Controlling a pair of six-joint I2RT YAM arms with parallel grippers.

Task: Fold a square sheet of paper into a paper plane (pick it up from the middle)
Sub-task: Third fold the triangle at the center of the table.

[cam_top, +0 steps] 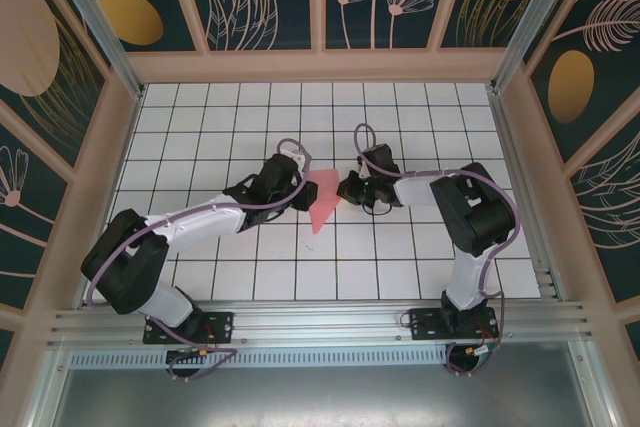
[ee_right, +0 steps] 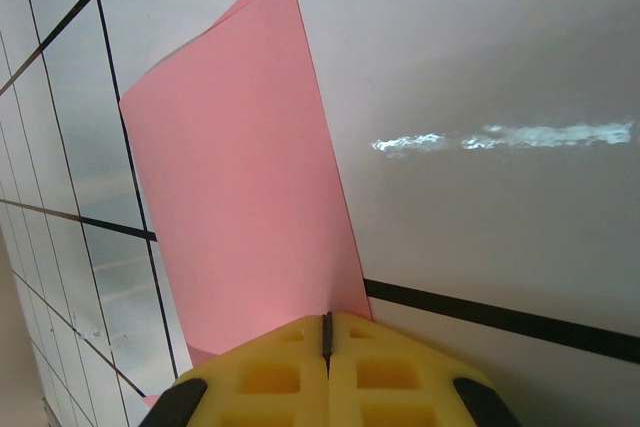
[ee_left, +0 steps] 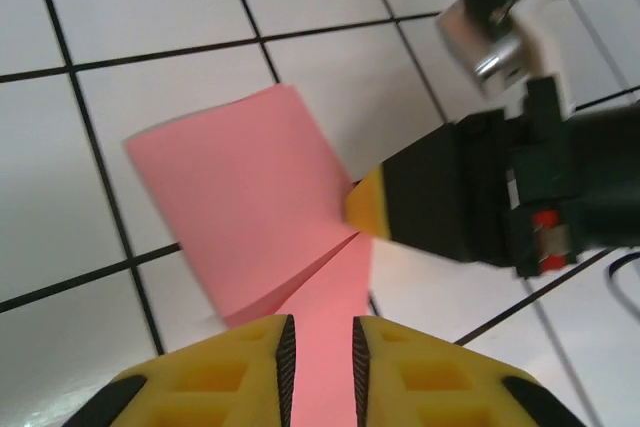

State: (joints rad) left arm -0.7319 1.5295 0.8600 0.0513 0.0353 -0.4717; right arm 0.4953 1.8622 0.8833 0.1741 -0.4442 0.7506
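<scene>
— What's hard to make out?
— The pink paper [cam_top: 322, 205]: its lower end is cut off behind my yellow pads [ee_right: 290, 342], and its folds blur from above.
— Your pincers?
— My right pincer [ee_right: 325, 347] is pressed closed on the paper's edge. My left pincer [ee_left: 322, 357] is narrowly parted, with paper showing in the gap. I can't tell if it touches. The paper sits between both, near the surface [cam_top: 200, 127]'s middle.

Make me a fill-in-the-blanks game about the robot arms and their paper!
The thin, folded sheet of paper is ___ in colour.
The right gripper, with yellow fingertips, is pinched ___ on the paper.
The left gripper has a narrow ___ between its fingertips.
The white tiled table has ___ grid lines.
Missing words: pink, shut, gap, black.
</scene>
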